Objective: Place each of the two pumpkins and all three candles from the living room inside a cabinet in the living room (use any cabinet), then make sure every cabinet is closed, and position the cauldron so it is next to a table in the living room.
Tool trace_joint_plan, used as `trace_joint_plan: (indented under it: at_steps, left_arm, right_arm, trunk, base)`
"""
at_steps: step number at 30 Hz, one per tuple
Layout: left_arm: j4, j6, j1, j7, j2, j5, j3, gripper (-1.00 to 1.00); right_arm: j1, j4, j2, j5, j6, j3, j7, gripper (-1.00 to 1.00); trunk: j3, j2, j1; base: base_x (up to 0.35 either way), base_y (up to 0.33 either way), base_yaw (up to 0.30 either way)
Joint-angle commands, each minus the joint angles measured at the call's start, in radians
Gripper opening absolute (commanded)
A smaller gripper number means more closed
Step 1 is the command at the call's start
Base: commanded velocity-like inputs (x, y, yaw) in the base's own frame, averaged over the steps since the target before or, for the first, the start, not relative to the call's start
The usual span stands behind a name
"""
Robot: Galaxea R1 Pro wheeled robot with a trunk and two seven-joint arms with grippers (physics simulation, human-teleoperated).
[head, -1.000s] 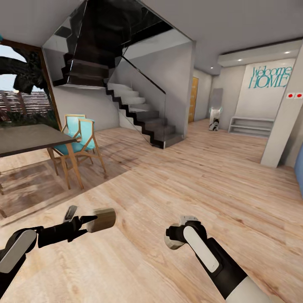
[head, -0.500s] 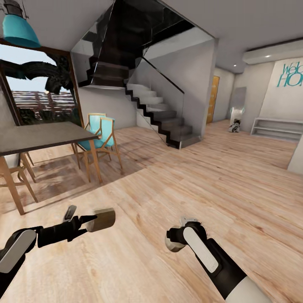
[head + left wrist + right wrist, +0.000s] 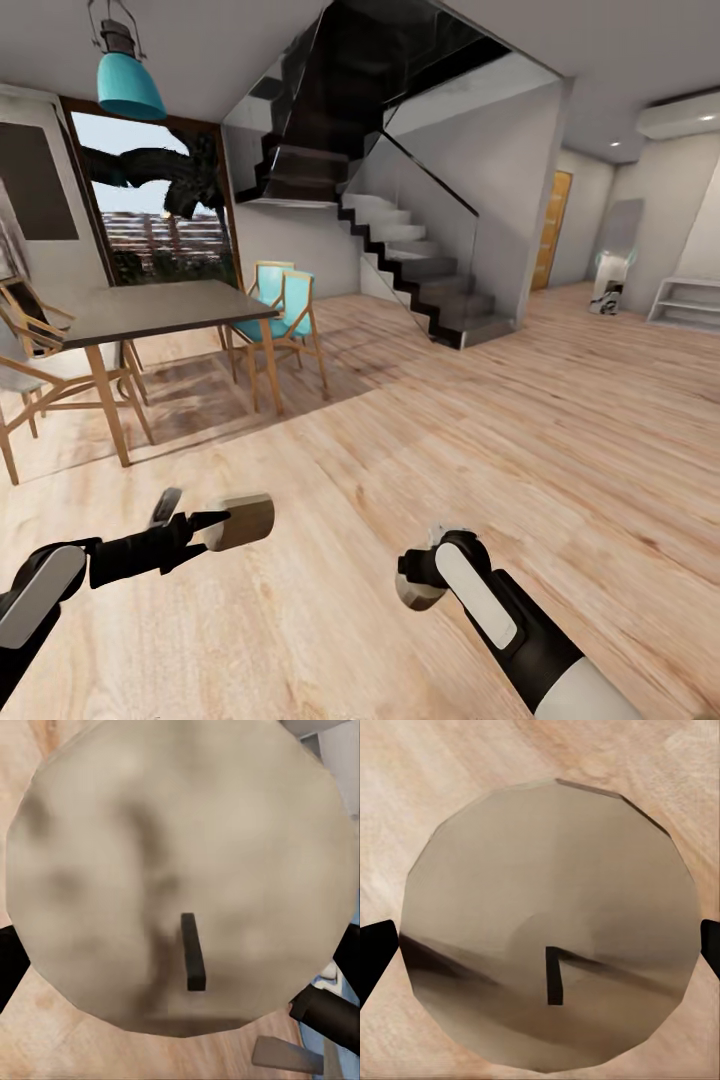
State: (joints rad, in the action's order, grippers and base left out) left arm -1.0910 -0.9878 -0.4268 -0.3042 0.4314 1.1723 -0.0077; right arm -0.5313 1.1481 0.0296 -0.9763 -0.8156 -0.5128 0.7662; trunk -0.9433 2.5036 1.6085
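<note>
Both arms are loaded as the robot crosses open wood floor (image 3: 520, 420). Lower left of the head view, the left gripper (image 3: 205, 528) is clamped on a stubby beige candle (image 3: 241, 521), held sideways with its flat end pointing toward frame centre. The left wrist view looks straight onto that candle's round top (image 3: 180, 870), dark wick (image 3: 193, 961) standing up from it, black fingers (image 3: 330, 1014) at its edge.

Lower centre-right, the right gripper (image 3: 420, 590) carries a second candle (image 3: 413, 593), mostly tucked behind the white forearm. The right wrist view confirms it: a pale disc (image 3: 547, 922) with a wick (image 3: 554, 975), and black fingertips (image 3: 375, 956) pressing in from both sides. So both hands are closed on candles.

This looks like the carrying stage, two of three candles in hand. Ahead is a dining table (image 3: 160, 312) with teal chairs (image 3: 285, 315) at middle left, a staircase (image 3: 420, 260) up the centre, a blue pendant lamp (image 3: 130, 80) upper left. That is not the low glass table.

Next, I'd say: drive or turn until the dark cabinet comes into sight, holding both grips firm.
</note>
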Motion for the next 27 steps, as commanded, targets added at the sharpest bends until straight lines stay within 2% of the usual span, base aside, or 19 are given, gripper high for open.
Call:
trace_joint_plan:
  at_steps: [1, 3, 21, 27]
  left_arm:
    - [0.000, -0.003, -0.001, -0.007, 0.001, 0.005, 0.000, -1.00]
    - [0.000, -0.003, -0.001, -0.007, 0.000, 0.006, 0.000, -1.00]
    - [0.000, -0.003, -0.001, -0.006, -0.002, 0.004, -0.005, -1.00]
    - [0.000, -0.003, -0.001, -0.004, -0.003, 0.004, -0.008, -1.00]
  right_arm:
    - [-0.001, 0.001, 0.001, -0.013, 0.003, -0.003, 0.012, -1.00]
    - [-0.001, 0.001, 0.001, -0.013, 0.003, -0.003, 0.012, -1.00]
    - [-0.001, -0.001, 0.001, -0.014, 0.002, -0.003, 0.012, -1.00]
    - [-0.001, -0.001, 0.001, -0.015, 0.002, -0.003, 0.012, -1.00]
  trunk:
    - [-0.002, 0.001, 0.000]
    - [-0.004, 0.001, 0.000]
    - [0.045, -0.004, -0.009]
    - [0.056, -0.046, -0.032]
  base:
    - [-0.037, 0.000, 0.221]
    - [-0.015, 0.000, 0.221]
    - [-0.001, 0.000, 0.219]
    - [-0.113, 0.000, 0.204]
